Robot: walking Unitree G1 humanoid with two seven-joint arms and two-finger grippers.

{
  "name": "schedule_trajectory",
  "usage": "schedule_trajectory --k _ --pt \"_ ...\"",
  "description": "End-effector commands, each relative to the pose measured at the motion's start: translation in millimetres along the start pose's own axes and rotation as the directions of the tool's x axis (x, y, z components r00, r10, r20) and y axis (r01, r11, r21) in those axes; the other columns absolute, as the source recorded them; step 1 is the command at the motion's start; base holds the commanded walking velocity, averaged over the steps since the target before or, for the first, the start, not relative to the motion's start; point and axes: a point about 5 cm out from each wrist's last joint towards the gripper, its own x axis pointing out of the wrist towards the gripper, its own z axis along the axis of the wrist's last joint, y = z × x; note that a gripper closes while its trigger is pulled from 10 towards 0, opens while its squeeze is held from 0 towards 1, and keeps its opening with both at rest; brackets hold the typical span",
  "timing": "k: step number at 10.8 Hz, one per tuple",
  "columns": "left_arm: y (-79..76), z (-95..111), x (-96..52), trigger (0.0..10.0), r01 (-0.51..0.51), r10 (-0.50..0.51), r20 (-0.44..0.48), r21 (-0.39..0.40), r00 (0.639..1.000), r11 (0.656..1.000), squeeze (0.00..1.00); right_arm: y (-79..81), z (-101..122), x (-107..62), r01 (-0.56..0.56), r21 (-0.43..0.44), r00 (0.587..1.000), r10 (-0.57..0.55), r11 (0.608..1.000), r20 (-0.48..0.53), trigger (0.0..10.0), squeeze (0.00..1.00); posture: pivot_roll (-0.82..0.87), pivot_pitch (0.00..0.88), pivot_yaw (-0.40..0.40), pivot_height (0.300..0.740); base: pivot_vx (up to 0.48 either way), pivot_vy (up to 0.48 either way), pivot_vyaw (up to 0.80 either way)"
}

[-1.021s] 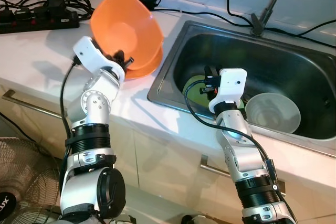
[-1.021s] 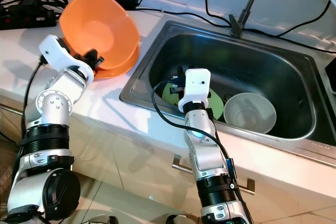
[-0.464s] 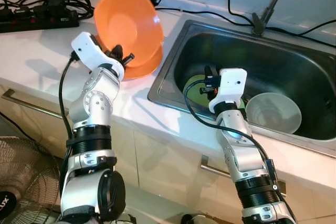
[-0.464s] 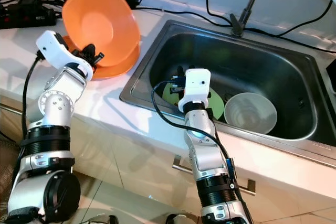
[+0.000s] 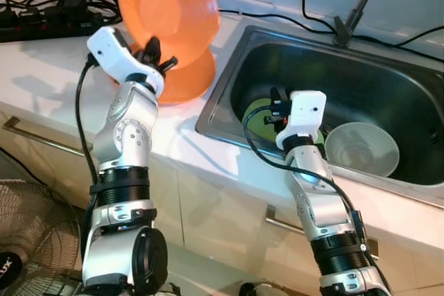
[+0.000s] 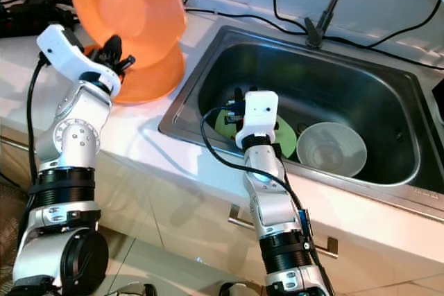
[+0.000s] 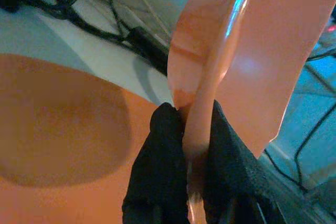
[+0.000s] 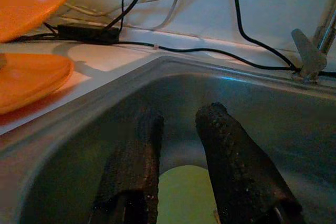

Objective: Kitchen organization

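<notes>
My left gripper [image 5: 158, 57] is shut on the rim of an orange bowl [image 5: 166, 12], held tilted on edge above the counter. In the left wrist view the black fingertips [image 7: 157, 150] pinch that rim [image 7: 210, 98]. A second orange bowl [image 5: 191, 82] rests on the counter directly beneath it. My right gripper [image 5: 275, 107] hangs inside the steel sink [image 5: 388, 74], open, just above a green plate [image 5: 258, 117]. The right wrist view shows its two fingers [image 8: 226, 145] apart over the green plate [image 8: 184, 192].
A translucent white bowl [image 5: 361, 148] sits in the sink to the right of the green plate. A faucet pipe [image 5: 357, 8] rises behind the sink. A power strip [image 5: 48, 25] and several black cables [image 5: 277, 15] lie along the back of the white counter [image 5: 48, 81].
My left gripper has lifted the orange bowl higher and tipped it more upright, away from the bowl under it. The right arm has stayed still.
</notes>
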Motion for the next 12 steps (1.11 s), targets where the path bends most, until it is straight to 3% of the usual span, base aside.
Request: schedule_trajectory --k 1,2,3,6,7,8,9,11,12 --pt "-19.8 8 -1.8 10.0 0.102 -0.102 0.053 0.002 0.993 0.995 0.00 1.9 0 0.2 -0.008 -0.008 1.000 0.008 1.000 0.002 10.0 0.00 0.03 0.048 -0.054 0.740 0.000 0.000 0.00" --pt "-23.4 5 -3.6 10.0 0.125 -0.125 0.052 -0.001 0.991 0.992 0.00 4.0 2 0.2 -0.022 0.002 1.000 0.022 1.000 0.011 10.0 1.00 0.03 0.042 -0.054 0.740 0.000 0.000 0.00" --pt "-25.7 1 -4.7 10.0 0.144 -0.144 0.048 -0.009 0.988 0.989 0.00 5.6 4 0.9 -0.038 0.011 0.999 0.038 0.999 0.021 10.0 1.00 0.03 0.037 -0.052 0.740 0.000 0.000 0.00" --pt "-31.4 -10 -7.7 10.0 0.186 -0.185 0.030 -0.010 0.982 0.983 0.00 6.3 29 12.0 -0.056 0.207 0.997 0.043 0.977 0.068 10.0 1.00 0.03 0.030 -0.048 0.740 0.000 0.000 0.00" --pt "-34.0 -14 -8.8 10.0 0.197 -0.196 0.025 -0.013 0.980 0.980 0.00 5.1 37 16.5 -0.050 0.333 0.998 0.031 0.941 0.062 10.0 1.00 0.03 0.028 -0.047 0.740 0.000 0.000 0.00" --pt "-36.1 -16 -9.7 10.0 0.207 -0.207 0.020 -0.019 0.978 0.978 0.00 5.0 41 18.6 -0.057 0.392 0.997 0.035 0.918 0.063 10.0 1.00 0.03 0.029 -0.047 0.740 0.000 0.000 0.00" --pt "-40.7 -19 -11.1 10.0 0.232 -0.232 0.012 -0.032 0.973 0.972 0.00 7.1 45 19.8 -0.074 0.446 0.997 0.053 0.892 0.060 10.0 0.00 0.03 0.031 -0.047 0.740 0.000 0.000 0.00" --pt "-46.0 -26 -12.8 10.0 0.261 -0.261 0.007 -0.055 0.965 0.964 0.00 7.2 46 22.1 -0.073 0.575 0.997 0.064 0.815 0.036 10.0 0.00 0.03 0.046 -0.050 0.740 0.000 0.000 0.00" --pt "-47.7 -27 -13.6 10.0 0.278 -0.278 0.006 -0.063 0.961 0.959 0.00 7.2 46 22.7 -0.077 0.601 0.997 0.074 0.795 0.029 10.0 0.00 0.03 0.053 -0.050 0.740 0.000 0.000 0.00"
